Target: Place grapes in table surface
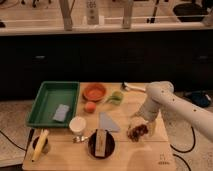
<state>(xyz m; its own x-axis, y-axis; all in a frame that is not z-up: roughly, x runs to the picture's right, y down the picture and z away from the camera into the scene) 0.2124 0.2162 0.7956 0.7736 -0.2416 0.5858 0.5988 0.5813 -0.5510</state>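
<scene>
On the right side of the table, my gripper hangs right over the one bunch of grapes, touching its top. The bunch is low at the bare wood, just right of one grey triangle. I cannot tell whether my claw is clamped on it or loose. Elsewhere I count one green tray with one grey pad in it, one orange bowl, one orange fruit beside it, one white cup, one dark dish and one banana at the left front corner.
</scene>
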